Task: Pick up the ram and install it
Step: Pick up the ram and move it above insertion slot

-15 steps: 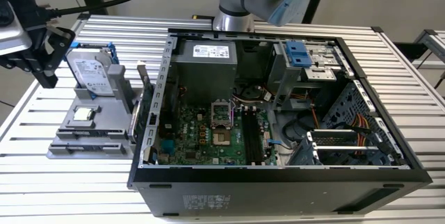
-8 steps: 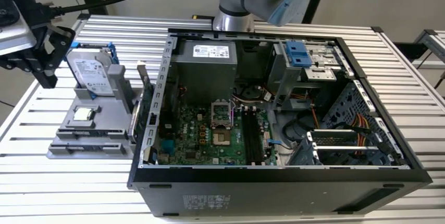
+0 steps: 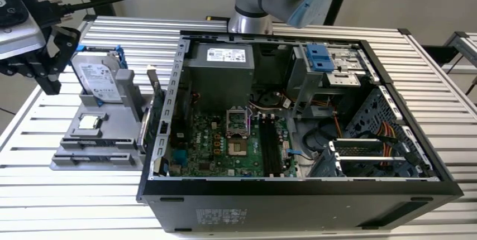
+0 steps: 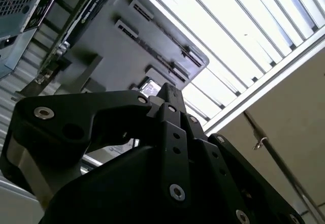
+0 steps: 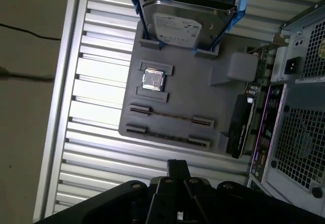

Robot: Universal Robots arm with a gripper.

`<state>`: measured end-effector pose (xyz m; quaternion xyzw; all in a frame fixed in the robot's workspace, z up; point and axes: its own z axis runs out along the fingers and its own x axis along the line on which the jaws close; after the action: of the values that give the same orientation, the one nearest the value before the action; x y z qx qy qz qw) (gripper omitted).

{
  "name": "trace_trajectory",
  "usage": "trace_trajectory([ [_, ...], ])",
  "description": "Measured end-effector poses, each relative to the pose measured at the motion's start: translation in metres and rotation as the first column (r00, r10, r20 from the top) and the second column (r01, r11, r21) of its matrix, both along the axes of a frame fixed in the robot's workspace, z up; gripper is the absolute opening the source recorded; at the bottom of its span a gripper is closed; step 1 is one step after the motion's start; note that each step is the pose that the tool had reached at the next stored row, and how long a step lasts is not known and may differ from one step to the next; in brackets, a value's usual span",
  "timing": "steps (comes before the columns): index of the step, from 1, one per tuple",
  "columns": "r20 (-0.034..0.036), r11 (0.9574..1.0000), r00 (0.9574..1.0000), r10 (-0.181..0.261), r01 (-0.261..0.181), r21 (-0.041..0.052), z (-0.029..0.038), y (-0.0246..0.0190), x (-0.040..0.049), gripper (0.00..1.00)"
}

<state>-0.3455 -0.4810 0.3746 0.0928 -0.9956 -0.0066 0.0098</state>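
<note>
Ram (image 5: 167,117): you will find it standing on edge in the grey holder (image 5: 177,99), caught between two end clips. The first wrist view shows it edge-on as a thin dark strip. A second strip (image 5: 167,136) of the same kind runs parallel just beside it, nearer the holder's edge. The stick is not yet in the machine and nothing is touching it.

Your gripper (image 3: 50,86) hangs at the exterior view's left, above the slatted table (image 3: 75,206) and near the hard drive (image 3: 97,75). It is closed tip to tip and has hold of nothing. Both wrist views show the two tips meeting as one narrow black column. In the first wrist view that column (image 5: 177,164) appears over bare slats just off the holder's edge, on the side where the two strips sit.

Other items on the holder:
- The hard drive stands upright in blue rails at one end.
- A square processor chip (image 5: 152,79) lies flat in a recess between the drive and the two strips.
- A green card (image 5: 244,122) stands on edge along the side next to the computer case (image 3: 298,190).

The case lies open on the table, just beside the holder. Its motherboard (image 3: 216,145) faces up, and the long black slots (image 3: 272,145) run alongside it.
</note>
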Motion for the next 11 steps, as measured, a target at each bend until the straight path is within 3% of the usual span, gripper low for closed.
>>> trace_trajectory([
  [6,0.0,0.9986,0.9986,0.052,-0.052,-0.0001,0.0,0.0,0.0,0.0],
  [11,0.0,0.995,0.995,0.1,-0.1,-0.0002,0.0,0.0,0.0,0.0],
])
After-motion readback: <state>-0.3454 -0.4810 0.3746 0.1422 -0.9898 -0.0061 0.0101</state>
